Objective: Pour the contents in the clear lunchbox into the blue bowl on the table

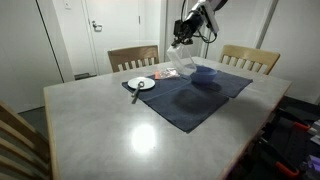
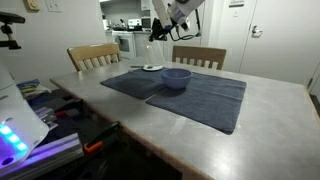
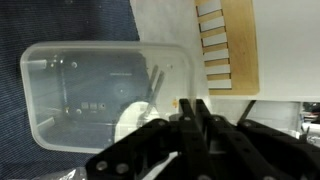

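Note:
My gripper (image 3: 188, 108) is shut on the rim of the clear lunchbox (image 3: 100, 95) and holds it in the air. In an exterior view the lunchbox (image 1: 185, 60) hangs tilted just beside and above the blue bowl (image 1: 205, 72). In an exterior view the gripper (image 2: 160, 25) is high above the table (image 2: 200, 130), behind the blue bowl (image 2: 176, 77). The lunchbox looks see-through in the wrist view; I cannot tell what it holds.
A dark blue cloth mat (image 1: 190, 95) lies under the bowl. A white round plate (image 1: 141, 84) with a utensil sits on the mat's corner. Wooden chairs (image 1: 133, 57) (image 1: 250, 58) stand at the far side of the table (image 1: 150, 135).

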You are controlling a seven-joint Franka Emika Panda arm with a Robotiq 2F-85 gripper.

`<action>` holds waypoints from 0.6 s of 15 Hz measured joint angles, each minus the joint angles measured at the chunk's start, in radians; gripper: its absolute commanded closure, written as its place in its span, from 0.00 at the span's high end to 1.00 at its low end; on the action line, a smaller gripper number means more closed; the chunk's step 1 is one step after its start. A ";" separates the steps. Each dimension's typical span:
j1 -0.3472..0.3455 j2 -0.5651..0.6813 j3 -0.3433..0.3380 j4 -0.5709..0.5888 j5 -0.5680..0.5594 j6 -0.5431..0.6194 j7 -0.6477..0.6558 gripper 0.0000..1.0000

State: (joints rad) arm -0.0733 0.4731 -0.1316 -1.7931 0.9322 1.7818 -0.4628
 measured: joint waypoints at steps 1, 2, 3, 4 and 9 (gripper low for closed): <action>0.011 -0.012 0.008 -0.022 -0.017 0.040 0.032 0.02; 0.023 -0.024 0.018 -0.046 -0.035 0.081 0.068 0.02; 0.033 -0.032 0.026 -0.065 -0.054 0.118 0.103 0.02; 0.044 -0.041 0.035 -0.083 -0.073 0.154 0.140 0.02; 0.074 -0.051 0.069 -0.137 -0.172 0.263 0.305 0.02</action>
State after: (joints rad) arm 0.0011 0.4217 -0.0630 -1.9300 0.7598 2.0446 -0.1578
